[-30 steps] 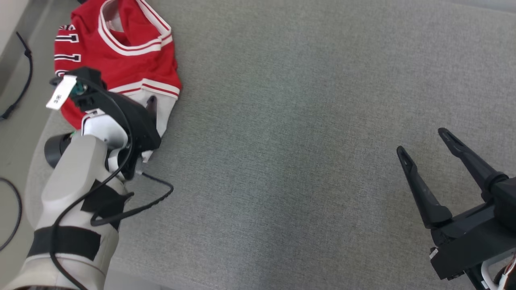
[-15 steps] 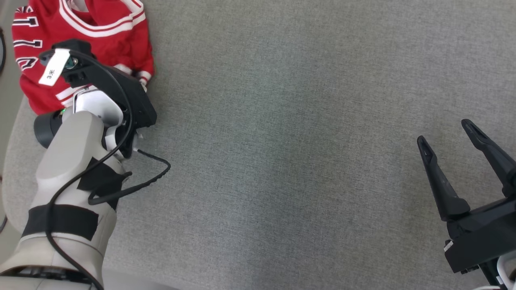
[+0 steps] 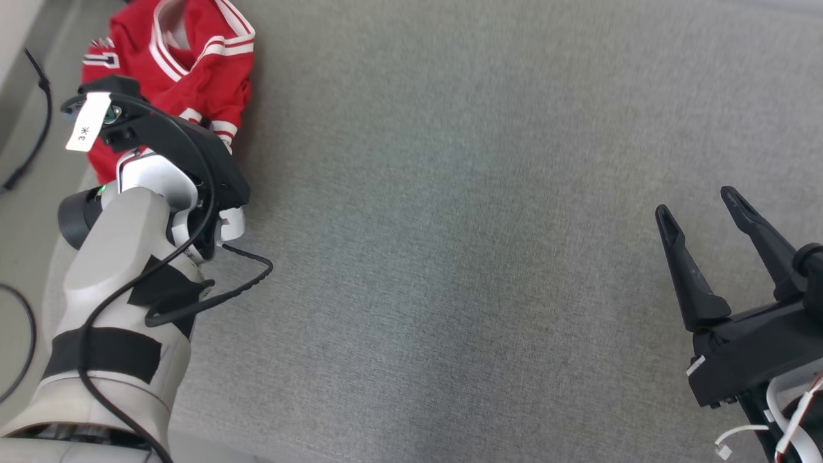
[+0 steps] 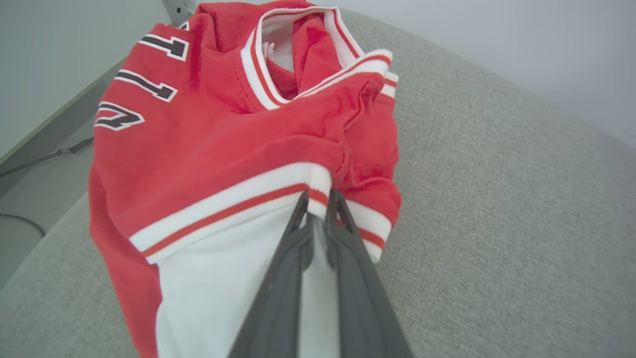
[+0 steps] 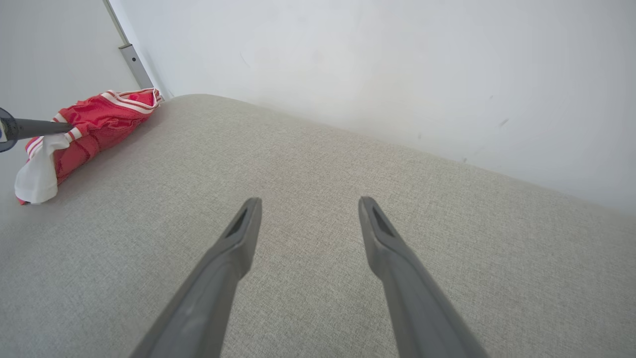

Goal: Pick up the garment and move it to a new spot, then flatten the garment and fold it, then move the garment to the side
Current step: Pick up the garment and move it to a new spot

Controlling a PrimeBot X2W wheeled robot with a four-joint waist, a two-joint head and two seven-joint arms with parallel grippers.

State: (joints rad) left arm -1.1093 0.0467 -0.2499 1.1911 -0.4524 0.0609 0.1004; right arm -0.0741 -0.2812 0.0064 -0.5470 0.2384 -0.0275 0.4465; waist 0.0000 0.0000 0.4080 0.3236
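- Left wrist view is showing the left gripper (image 4: pixel 318 200) with its two dark fingers (image 4: pixel 293 248) squeezing together on the garment (image 4: pixel 223 139). A bit of the white and red striped edge is sitting between the tips.
- The pinch is looking small, so I am thinking the fingers should be holding tight and lifting slowly, so the cloth is not slipping out.
- I am also thinking the lift should be going high enough that the hanging part is not dragging on the gray cushion (image 4: pixel 497 209).
- Right under the fingers, a smooth white part of the cloth is lying flat.
- Just past the tips, the red part is bunching up in soft, fuzzy folds.
- Farther past the tips, the neck hole with its white and red trim is gaping open. Off to the left of the fingers, black and white marks are showing on the red.
- The garment is looking soft and floppy, so it is likely going to be sagging and swinging when it is going up.
- The cushion around it is looking flat, woven and a little rough. Lots of room is waiting to the right of the fingers for a new spot.
- The right gripper (image 5: pixel 309 201) is hanging well apart from the garment, with its fingers spread wide and holding nothing.
- A plain pale wall (image 5: pixel 348 64) is standing beyond those fingers.
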